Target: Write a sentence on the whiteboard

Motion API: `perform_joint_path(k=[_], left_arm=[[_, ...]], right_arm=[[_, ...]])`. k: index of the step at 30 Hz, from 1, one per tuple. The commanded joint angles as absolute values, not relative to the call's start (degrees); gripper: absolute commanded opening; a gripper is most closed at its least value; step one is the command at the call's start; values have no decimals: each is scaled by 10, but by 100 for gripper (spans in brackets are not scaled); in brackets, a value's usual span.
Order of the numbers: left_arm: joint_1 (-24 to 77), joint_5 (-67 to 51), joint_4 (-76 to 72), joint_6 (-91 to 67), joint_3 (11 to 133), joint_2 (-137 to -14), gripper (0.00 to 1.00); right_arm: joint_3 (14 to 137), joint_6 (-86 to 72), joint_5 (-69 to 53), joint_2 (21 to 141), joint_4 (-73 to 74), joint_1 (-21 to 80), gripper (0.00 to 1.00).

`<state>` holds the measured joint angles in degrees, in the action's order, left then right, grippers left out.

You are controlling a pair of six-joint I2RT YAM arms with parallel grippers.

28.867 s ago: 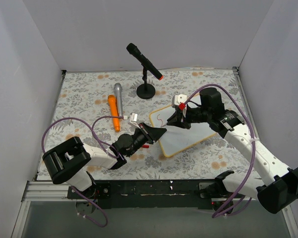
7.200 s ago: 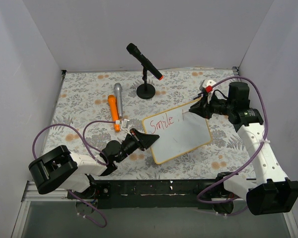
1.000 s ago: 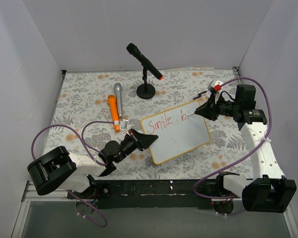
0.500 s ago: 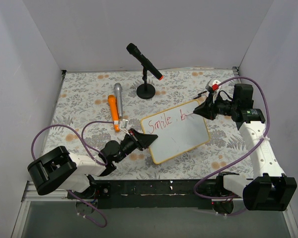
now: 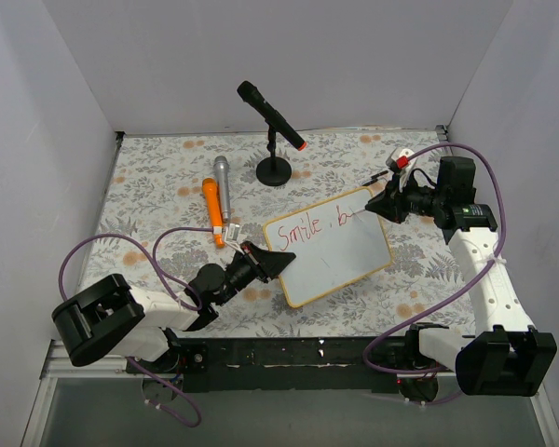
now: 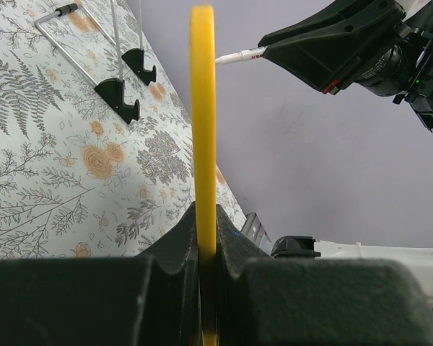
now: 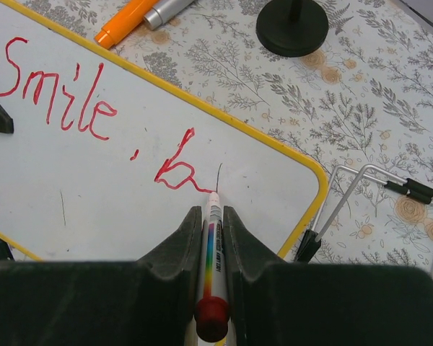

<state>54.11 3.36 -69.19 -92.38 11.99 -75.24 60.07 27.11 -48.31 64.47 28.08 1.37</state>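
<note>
Right of the table's [image 5: 158,177] middle lies the whiteboard [image 5: 340,256], turned at an angle on the floral cloth. The left gripper [image 6: 206,216] has its jaws shut on the board's yellow rim [image 6: 202,108] about midway along the left side. The right gripper [image 7: 212,213] reaches in over the far right corner, its jaws pinched on a marker [image 7: 211,245] whose tip touches the white face. The sentence [image 7: 94,108] in red reads "Smile," and then a "b" with a tail that runs to the marker tip. An orange microphone [image 5: 212,212] and a silver one [image 5: 222,182] lie side by side just off the board's far left corner, not touching it. A black microphone [image 5: 272,116] on a round-based stand [image 5: 274,171] stands further back, apart from both arms. A wire frame with black feet [image 7: 375,194] sits against the board's far right corner, beside the marker. Purple cables [image 5: 140,244] loop off each arm, above the cloth.
</note>
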Motion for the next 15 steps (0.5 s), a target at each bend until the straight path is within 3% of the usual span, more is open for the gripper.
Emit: perform_joint_path(k=[1,15], left_arm=[[541,24,-981,-937,140,-741,0],[540,20,-984,-939,142,-749,0]], right_arm=[[620,267,-479,653,256,15,1],[628,262,-508,662,245,18,1]])
